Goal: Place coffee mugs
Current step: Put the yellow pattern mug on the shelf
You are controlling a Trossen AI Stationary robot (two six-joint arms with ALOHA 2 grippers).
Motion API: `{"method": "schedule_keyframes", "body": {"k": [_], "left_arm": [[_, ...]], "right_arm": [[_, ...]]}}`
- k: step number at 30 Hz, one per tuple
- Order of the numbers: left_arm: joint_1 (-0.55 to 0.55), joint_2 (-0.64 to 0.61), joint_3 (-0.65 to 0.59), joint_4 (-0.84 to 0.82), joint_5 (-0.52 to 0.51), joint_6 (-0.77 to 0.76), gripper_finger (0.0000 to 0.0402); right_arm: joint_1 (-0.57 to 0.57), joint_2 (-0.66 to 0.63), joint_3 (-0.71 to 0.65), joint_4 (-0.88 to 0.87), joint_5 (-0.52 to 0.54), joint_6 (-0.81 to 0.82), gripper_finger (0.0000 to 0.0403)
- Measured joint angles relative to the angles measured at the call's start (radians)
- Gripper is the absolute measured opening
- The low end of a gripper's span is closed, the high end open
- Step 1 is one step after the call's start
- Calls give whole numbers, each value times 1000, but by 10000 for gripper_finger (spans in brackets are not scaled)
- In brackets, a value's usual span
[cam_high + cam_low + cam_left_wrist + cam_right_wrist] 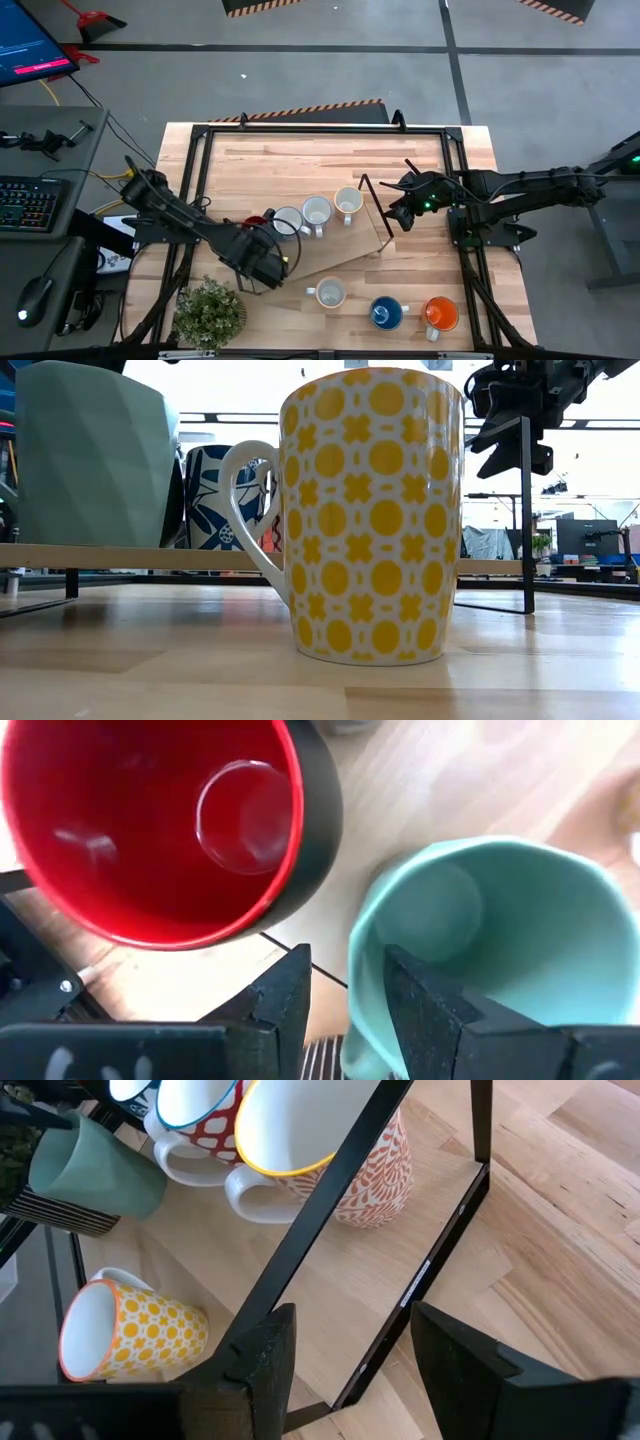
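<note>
My left gripper (345, 965) (258, 262) is part open at the teal-green mug (500, 920) at the left end of the raised wooden shelf (340, 250), beside the dark red mug (150, 820) (255, 222). Three pale patterned mugs (317, 212) stand in a row along the shelf. On the table near the front stand a yellow-patterned mug (370, 510) (330, 293), a blue mug (385, 313) and an orange mug (440, 313). My right gripper (350, 1350) (398, 212) hovers open over the shelf's black frame bar (330, 1240) at its right end and touches nothing. My left gripper straddles the teal-green mug's rim wall (362, 970), one finger (430, 1010) inside the mug and the other (280, 1010) outside. The fingers come from above, pointing down. The mug stands mouth-up on the shelf.
A black metal frame (200, 150) borders the table. A potted green plant (210, 312) stands at the near left corner, close to my left arm. Bare wood lies at the far side (320, 160) and between the shelf and the front mugs.
</note>
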Motion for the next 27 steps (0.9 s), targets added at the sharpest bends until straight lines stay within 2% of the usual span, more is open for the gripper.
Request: {"method": "schedule_keyframes", "body": {"k": [10, 14, 17, 21, 24, 27], "left_arm": [[-11, -139, 0, 3, -52, 2, 118], [-33, -205, -1, 98, -155, 22, 118], [-57, -247, -1, 256, -257, 121, 118], [-93, -276, 0, 466, -352, 341, 118], [-118, -275, 0, 565, -369, 483, 118], [-140, -271, 0, 593, -362, 533, 118]], "right_arm": [[0, 0, 0, 0, -1, 0, 178], [0, 0, 0, 0, -17, -31, 178], [0, 0, 0, -1, -18, -30, 178], [0, -12, 19, -27, -15, -76, 178], [-6, -26, 96, -123, 46, -135, 178], [-8, -29, 218, -267, 119, -177, 178]]}}
